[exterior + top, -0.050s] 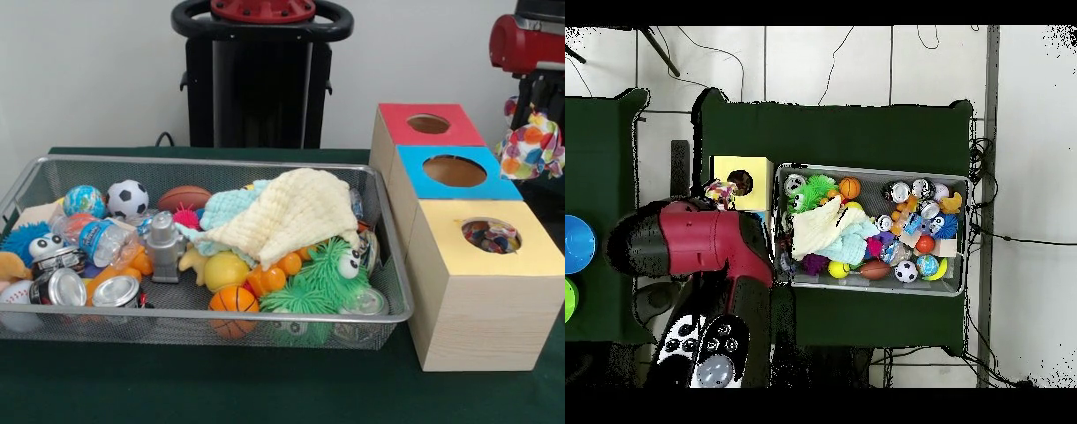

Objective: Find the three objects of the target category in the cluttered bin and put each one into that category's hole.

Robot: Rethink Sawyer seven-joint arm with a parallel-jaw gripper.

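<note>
In the yellow box's hole point(490, 235) something colourful already lies; the bin point(203, 163) remains crowded; gripper's state: closed on a dotted cloth.

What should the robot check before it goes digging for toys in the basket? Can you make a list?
1. Basket sits flat on the table: ok.
2. Holes in the red box and blue box are open: ok.
3. Yellow box has room: cannot tell; things already show in its hole.
4. All toys can be seen: not ok; the yellow cloth covers the middle of the pile.
5. Balls are easy to reach: ok for the soccer ball and the basketball, which lie uncovered.
6. Gripper is ready: not ok; it holds a dotted cloth.
</note>
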